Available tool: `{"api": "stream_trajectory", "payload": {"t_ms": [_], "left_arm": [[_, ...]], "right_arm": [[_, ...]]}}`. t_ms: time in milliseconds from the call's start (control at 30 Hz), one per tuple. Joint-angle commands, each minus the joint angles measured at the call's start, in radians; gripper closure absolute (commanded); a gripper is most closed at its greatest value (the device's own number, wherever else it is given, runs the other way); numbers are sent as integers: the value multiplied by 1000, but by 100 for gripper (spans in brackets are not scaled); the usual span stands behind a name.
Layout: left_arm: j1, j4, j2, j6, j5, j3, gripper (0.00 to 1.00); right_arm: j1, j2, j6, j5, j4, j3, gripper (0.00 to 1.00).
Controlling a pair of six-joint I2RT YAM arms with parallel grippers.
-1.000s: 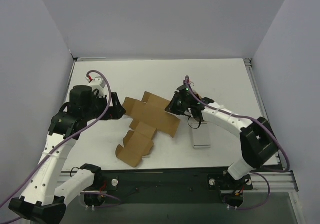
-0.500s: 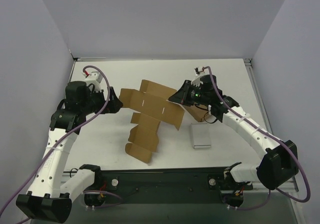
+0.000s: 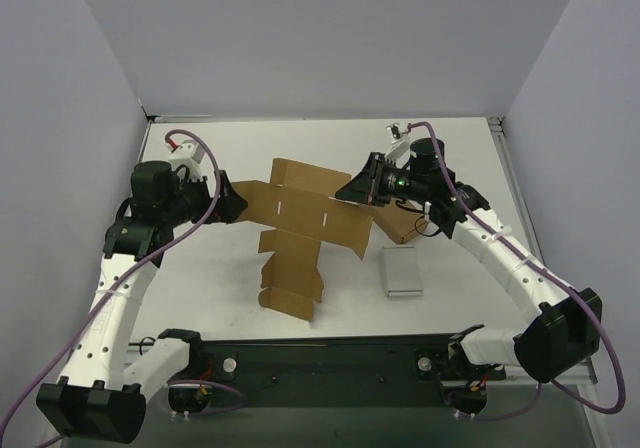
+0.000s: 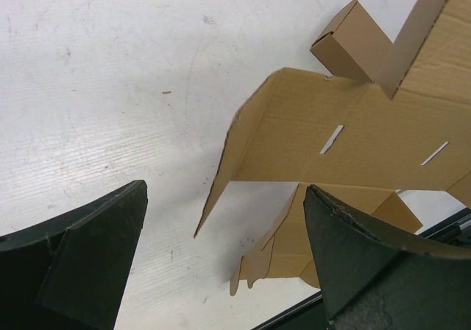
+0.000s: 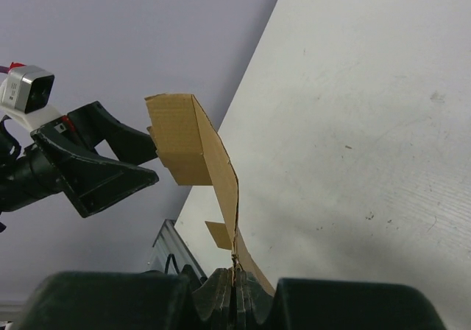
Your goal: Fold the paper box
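The paper box (image 3: 300, 218) is a flat brown die-cut sheet with several flaps, held up off the table, its lower flaps hanging toward the front. My right gripper (image 3: 358, 190) is shut on the sheet's right edge; the right wrist view shows the cardboard (image 5: 213, 160) pinched edge-on between the closed pads, at the gripper (image 5: 237, 275). My left gripper (image 3: 232, 206) is open at the sheet's left edge. In the left wrist view the sheet (image 4: 346, 131) lies ahead of the open gripper (image 4: 224, 256), not touching either finger.
A longer brown carton (image 3: 405, 223) lies on the table behind the right arm and also shows in the left wrist view (image 4: 349, 43). A small white-grey slab (image 3: 403, 271) lies front right. Purple-grey walls surround the white table (image 3: 200, 288).
My right gripper has lifted the sheet up and toward the back, so its flaps now hang free. My left gripper has stayed open at the sheet's left edge, shifting slightly toward the back.
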State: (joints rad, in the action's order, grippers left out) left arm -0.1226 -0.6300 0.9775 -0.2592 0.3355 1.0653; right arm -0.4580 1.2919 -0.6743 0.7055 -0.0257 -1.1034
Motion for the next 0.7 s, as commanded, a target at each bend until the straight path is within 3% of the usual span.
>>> {"api": "stream_trajectory", "payload": {"t_ms": [0, 100, 300, 467, 667], "left_arm": [[9, 81, 6, -6, 37, -1, 3], [8, 114, 10, -14, 60, -10, 6], [8, 133, 0, -21, 103, -41, 28], [8, 161, -16, -29, 160, -83, 38], [2, 184, -26, -12, 197, -93, 80]], "right_arm": [[4, -34, 22, 86, -11, -42, 100], [4, -34, 31, 106, 0, -50, 100], [4, -31, 45, 109, 18, -62, 100], [4, -29, 59, 107, 21, -72, 100], [4, -39, 102, 65, 92, -78, 100]]}}
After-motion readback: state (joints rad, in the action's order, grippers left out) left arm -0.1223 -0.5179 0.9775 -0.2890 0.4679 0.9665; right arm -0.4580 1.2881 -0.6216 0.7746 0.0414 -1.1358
